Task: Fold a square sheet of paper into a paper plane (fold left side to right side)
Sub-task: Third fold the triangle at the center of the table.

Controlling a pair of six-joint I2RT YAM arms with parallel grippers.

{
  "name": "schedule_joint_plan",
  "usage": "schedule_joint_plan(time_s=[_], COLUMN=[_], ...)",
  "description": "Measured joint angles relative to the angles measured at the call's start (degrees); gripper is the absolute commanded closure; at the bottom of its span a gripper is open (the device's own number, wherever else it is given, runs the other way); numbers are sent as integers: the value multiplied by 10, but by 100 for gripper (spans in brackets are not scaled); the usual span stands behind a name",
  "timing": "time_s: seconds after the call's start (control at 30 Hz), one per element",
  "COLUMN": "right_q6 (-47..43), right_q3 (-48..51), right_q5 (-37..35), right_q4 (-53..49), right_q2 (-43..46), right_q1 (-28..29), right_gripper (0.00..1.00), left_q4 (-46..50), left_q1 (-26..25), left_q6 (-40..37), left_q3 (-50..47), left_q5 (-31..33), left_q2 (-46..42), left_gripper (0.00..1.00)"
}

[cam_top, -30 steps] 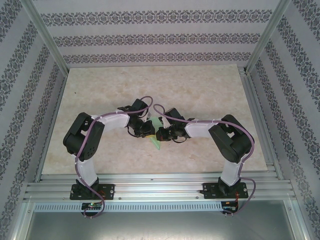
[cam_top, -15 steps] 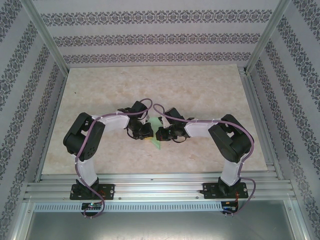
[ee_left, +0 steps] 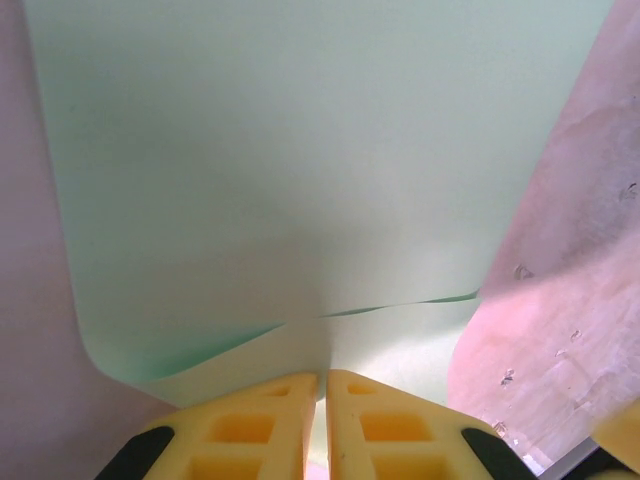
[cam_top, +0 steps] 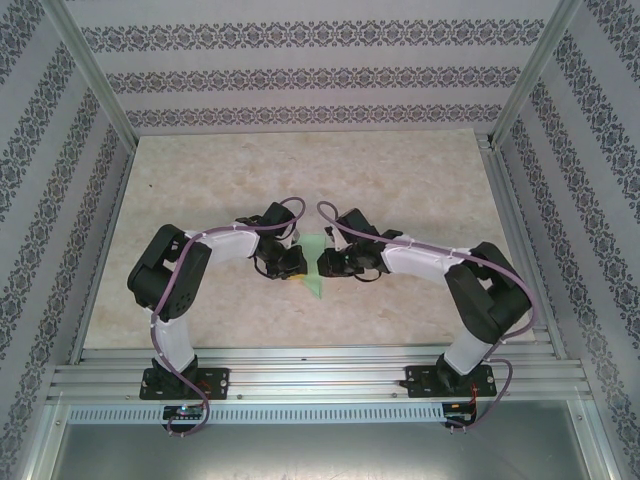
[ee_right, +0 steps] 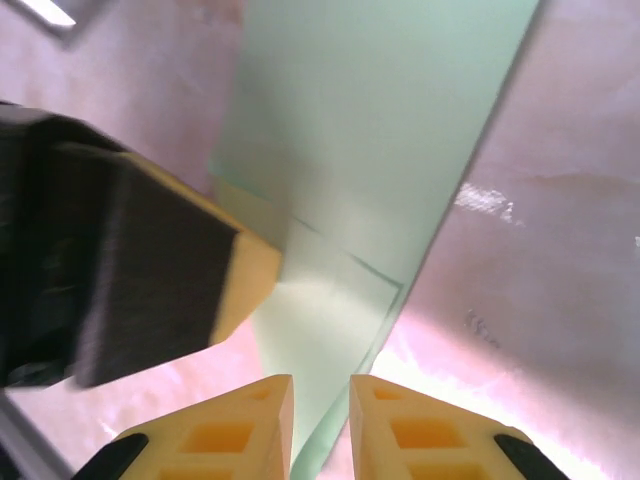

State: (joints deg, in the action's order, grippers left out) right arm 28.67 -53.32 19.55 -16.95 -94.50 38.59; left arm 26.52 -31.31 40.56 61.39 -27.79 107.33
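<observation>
1. The thin, matte light green paper (cam_top: pixel 313 282), folded into a narrow piece with overlapping layers, sits near the middle of the table, a little toward the near edge. It lies between the two grippers, and its pointed end faces the arm bases.
2. In the left wrist view the light green paper (ee_left: pixel 300 150) spreads out broadly away from the fingers. A raised crease runs across it, and one rounded corner lifts at the lower left.
3. In the right wrist view the light green paper (ee_right: pixel 380 120) is a long strip slanting up to the right. Smaller folded flaps are layered on its near end.
4. The left gripper (cam_top: pixel 296 263) meets the paper from the left. At its wrist camera the left gripper (ee_left: pixel 322 378) has its yellow fingers drawn almost together, clamped on the paper's near edge where the crease runs in.
5. The right gripper (cam_top: pixel 322 263) meets the paper from the right, close to the left one. At its own camera the right gripper (ee_right: pixel 320 385) has its yellow fingers standing a little apart. The paper's near edge runs down into the gap and is not pinched.
6. One black, yellow-tipped finger (ee_right: pixel 240 270) of the left gripper rests at the paper's left edge in the right wrist view.
7. The beige marble-patterned tabletop (cam_top: pixel 400 180) lies under everything.
8. Both black-and-white arms bend inward from their bases on the ribbed aluminium rail (cam_top: pixel 320 375). A purple cable (cam_top: pixel 290 203) loops above the left wrist.
9. Striped, ornament-patterned walls (cam_top: pixel 300 80) enclose the table on three sides.
</observation>
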Motion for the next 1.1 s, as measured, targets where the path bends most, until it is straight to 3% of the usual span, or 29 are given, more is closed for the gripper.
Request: schedule_joint_plan(time_s=[0.33, 0.67, 1.1], right_q6=[28, 30, 45], right_q3=[26, 21, 25], right_q5=[24, 28, 39], right_q4=[13, 15, 12], right_q2=[6, -58, -64], right_q1=[71, 73, 53], right_gripper=[82, 84, 87], left_q4=[0, 0, 3], left_q1=[0, 0, 0], left_q6=[0, 0, -11], left_q3=[0, 0, 6], left_q5=[0, 0, 0], left_q2=[0, 0, 4], left_gripper=[85, 85, 85])
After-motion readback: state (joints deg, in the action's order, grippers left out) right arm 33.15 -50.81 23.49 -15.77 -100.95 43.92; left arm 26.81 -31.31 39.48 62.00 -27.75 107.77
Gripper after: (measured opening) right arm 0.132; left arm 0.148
